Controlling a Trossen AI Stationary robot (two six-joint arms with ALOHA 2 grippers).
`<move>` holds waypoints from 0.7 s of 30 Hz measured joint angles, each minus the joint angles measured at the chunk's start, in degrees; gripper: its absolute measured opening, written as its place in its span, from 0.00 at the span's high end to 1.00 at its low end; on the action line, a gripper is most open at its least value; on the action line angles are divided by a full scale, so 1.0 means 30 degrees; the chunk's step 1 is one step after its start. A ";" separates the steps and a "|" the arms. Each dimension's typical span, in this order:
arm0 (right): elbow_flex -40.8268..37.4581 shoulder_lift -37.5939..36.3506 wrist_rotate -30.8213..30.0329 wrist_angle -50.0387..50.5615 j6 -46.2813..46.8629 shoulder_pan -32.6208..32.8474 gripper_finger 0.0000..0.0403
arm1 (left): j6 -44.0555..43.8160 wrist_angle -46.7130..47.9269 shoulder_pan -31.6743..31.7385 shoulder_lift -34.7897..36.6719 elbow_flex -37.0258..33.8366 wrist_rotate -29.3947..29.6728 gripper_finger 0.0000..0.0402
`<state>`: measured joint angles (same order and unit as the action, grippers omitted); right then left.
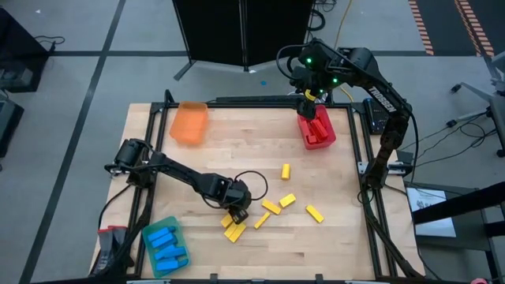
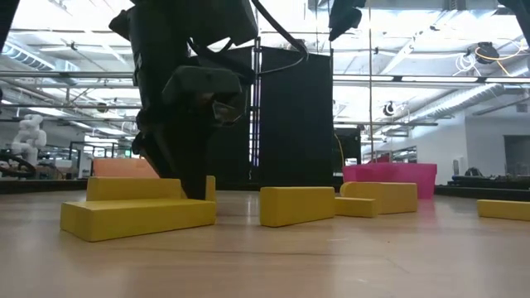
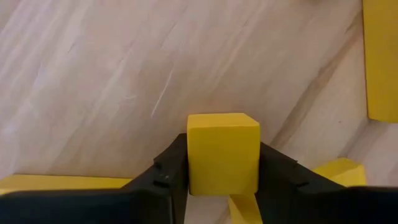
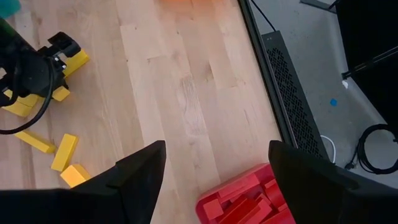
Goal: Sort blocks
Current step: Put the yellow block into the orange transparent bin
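Several yellow blocks [image 1: 271, 207] lie flat and scattered on the near middle of the wooden table, with a small pile [image 1: 234, 230] beside my left gripper [image 1: 237, 213]. That gripper points down and is shut on one yellow block [image 3: 222, 149]. Red blocks [image 1: 318, 128] lie in the red tray [image 1: 326, 142] at the far right. My right gripper [image 4: 214, 177] hovers open above that tray's far end, holding nothing. Blue blocks [image 1: 167, 244] lie in the green tray [image 1: 150, 233] at the near left corner. My left gripper pinches the yellow block's two long sides [image 3: 189, 155] between its fingers [image 3: 171, 165], coming from above and pointing down. The block points along the fingers, its square end [image 3: 222, 127] facing the table. I cannot tell whether that end touches the wood.
An orange tray [image 1: 189, 123] sits at the far left of the table. The black frame rail [image 1: 359, 150] runs along the right edge. Other yellow blocks [image 3: 380, 59] lie close around the held one. Bare wood [image 1: 237, 150] spans the middle of the table.
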<state>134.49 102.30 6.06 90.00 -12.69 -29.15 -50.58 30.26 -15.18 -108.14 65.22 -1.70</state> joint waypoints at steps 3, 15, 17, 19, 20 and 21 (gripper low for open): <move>-0.0004 0.0000 -0.0004 0.0000 -0.0044 -0.0007 0.32 | -0.0004 0.0012 0.0223 0.0166 -0.0004 -0.0216 0.66; -0.0002 -0.0189 -0.0976 -0.0005 -0.0232 -0.0015 0.37 | 0.3655 0.1195 0.4291 0.4472 0.2441 0.2201 0.66; -0.0004 -0.0796 -0.0911 -0.0003 -0.0788 -0.0007 0.38 | 0.4806 0.1391 0.5246 0.5749 0.3049 0.3209 0.66; -0.0004 -0.1871 -0.0350 0.0001 -0.1667 -0.0008 0.39 | 0.6033 0.1511 0.6156 0.6975 0.3480 0.4485 0.66; -0.0004 -0.2557 0.0301 0.0007 -0.2124 -0.0016 0.40 | 0.6749 0.1620 0.6572 0.7588 0.3660 0.5149 0.66; -0.0004 -0.3306 0.0973 0.0003 -0.2501 -0.0141 0.40 | 0.7615 0.1655 0.6949 0.8234 0.3761 0.5746 0.66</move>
<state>134.47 92.38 8.98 90.01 -20.19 -29.57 -27.73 35.23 5.67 -83.44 76.51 15.54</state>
